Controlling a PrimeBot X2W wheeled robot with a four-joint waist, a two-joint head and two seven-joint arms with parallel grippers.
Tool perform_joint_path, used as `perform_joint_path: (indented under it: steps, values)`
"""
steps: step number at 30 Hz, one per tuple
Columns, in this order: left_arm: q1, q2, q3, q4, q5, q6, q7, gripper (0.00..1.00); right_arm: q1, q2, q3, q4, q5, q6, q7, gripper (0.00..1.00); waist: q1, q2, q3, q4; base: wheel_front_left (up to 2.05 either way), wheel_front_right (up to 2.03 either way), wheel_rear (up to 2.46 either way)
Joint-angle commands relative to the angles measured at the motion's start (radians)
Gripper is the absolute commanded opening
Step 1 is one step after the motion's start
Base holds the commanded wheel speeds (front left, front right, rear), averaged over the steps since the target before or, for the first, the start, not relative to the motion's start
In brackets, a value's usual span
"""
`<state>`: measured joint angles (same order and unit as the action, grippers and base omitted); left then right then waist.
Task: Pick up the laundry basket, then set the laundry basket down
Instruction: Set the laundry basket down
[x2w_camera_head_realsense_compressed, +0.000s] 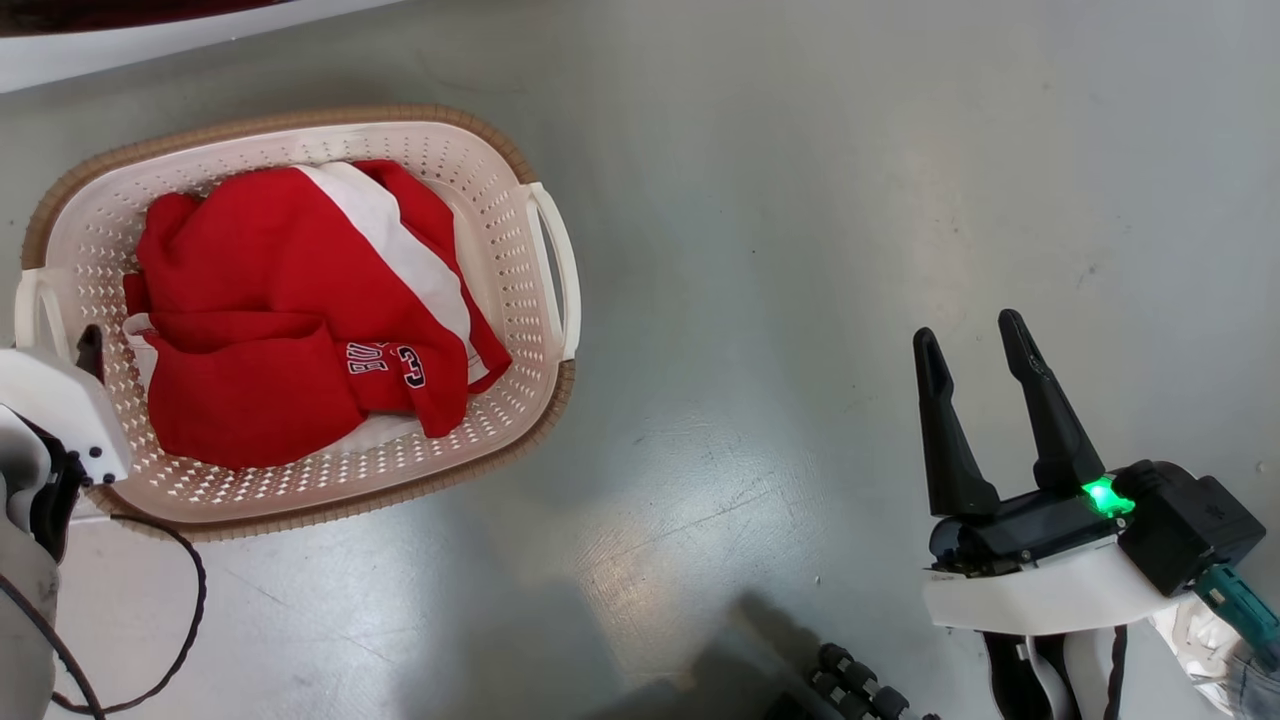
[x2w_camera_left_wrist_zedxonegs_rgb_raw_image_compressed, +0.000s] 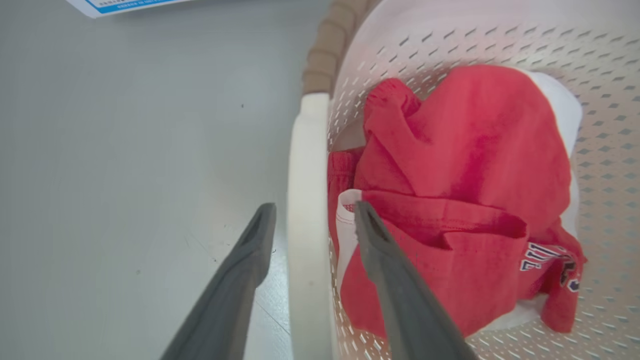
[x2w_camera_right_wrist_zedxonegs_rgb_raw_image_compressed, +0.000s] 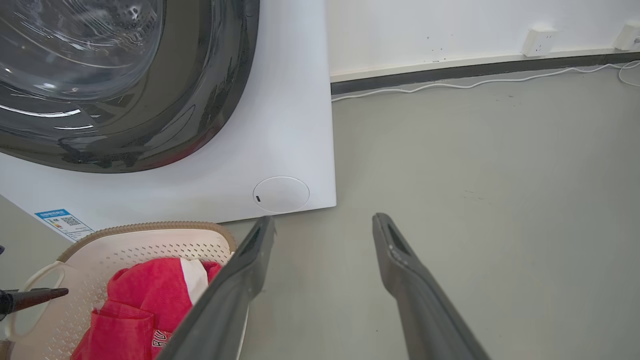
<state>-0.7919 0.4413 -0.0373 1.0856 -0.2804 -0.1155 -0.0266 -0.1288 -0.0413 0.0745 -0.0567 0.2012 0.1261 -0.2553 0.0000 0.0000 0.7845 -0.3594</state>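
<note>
Basket position: the laundry basket (x2w_camera_head_realsense_compressed: 495, 200) sat flat on the grey floor (x2w_camera_head_realsense_compressed: 800, 200), just in front of the washing machine (x2w_camera_right_wrist_zedxonegs_rgb_raw_image_compressed: 290, 125), off to the robot's left.
Contents: one red garment (x2w_camera_head_realsense_compressed: 260, 300) with a white panel and some lettering lay crumpled across the bottom. It sat well below the brown rim (x2w_camera_head_realsense_compressed: 300, 118), and nothing hung over the side.
Weight: light, by the look of it, being thin perforated plastic with a single piece of cloth inside.
Stiffness: the walls looked likely to flex a little, while the rim and handles looked like the firm parts. The cloth was soft and would slide if the basket tipped.
Where to grip: the left loop handle (x2w_camera_left_wrist_zedxonegs_rgb_raw_image_compressed: 305, 200) and the right loop handle (x2w_camera_head_realsense_compressed: 555, 260). Smooth plastic could be slippery, so a square pinch on the loop seemed wise.
Left gripper: here was the action! The left gripper (x2w_camera_left_wrist_zedxonegs_rgb_raw_image_compressed: 315, 207) straddled the left loop handle with one finger outside the basket and one inside over the cloth. A gap showed on each side, so it was parted and not pinching yet.
Right gripper: the right gripper (x2w_camera_head_realsense_compressed: 968, 332) was spread wide and empty over bare floor, well apart from the basket.
Risk: a lift by one handle would probably tilt the basket and shift the garment.
</note>
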Motion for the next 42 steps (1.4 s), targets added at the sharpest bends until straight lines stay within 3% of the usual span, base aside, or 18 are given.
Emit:
perform_joint_path:
  steps: [1, 2, 3, 10, 22, 42]
  values:
    - [-0.011, 0.042, 0.014, -0.005, 0.01, -0.005, -0.001, 0.5, -0.003, -0.009, 0.024, -0.027, 0.01, 0.005, -0.006, 1.0, 0.0, 0.0, 0.003, -0.001, 0.0, 0.0, 0.0]
    - [-0.013, 0.042, 0.009, -0.003, 0.011, -0.005, 0.0, 0.21, -0.005, -0.009, 0.024, -0.027, 0.011, 0.005, -0.006, 1.0, 0.0, 0.0, 0.004, -0.001, 0.0, 0.0, 0.0]
    - [-0.015, 0.042, 0.006, -0.002, 0.011, -0.006, 0.0, 0.0, -0.006, -0.009, 0.024, -0.027, 0.012, 0.005, -0.006, 1.0, 0.0, 0.0, 0.005, -0.001, 0.0, 0.0, 0.0]
    - [-0.025, 0.034, -0.003, 0.02, 0.003, 0.001, 0.002, 0.0, -0.009, -0.009, 0.022, -0.024, 0.015, 0.005, -0.006, 1.0, 0.0, 0.0, 0.004, -0.001, 0.0, 0.0, 0.0]
    - [-0.036, 0.018, 0.009, 0.068, -0.027, 0.056, 0.003, 0.0, 0.001, -0.009, 0.018, -0.018, 0.005, 0.005, -0.006, 1.0, 0.0, 0.0, 0.0, 0.016, 0.0, 0.0, 0.0]
    - [-0.048, -0.015, -0.008, 0.13, -0.057, 0.053, -0.01, 0.0, -0.007, -0.009, 0.016, -0.016, -0.011, 0.005, -0.006, 1.0, 0.0, 0.0, 0.002, 0.039, 0.0, 0.0, 0.0]
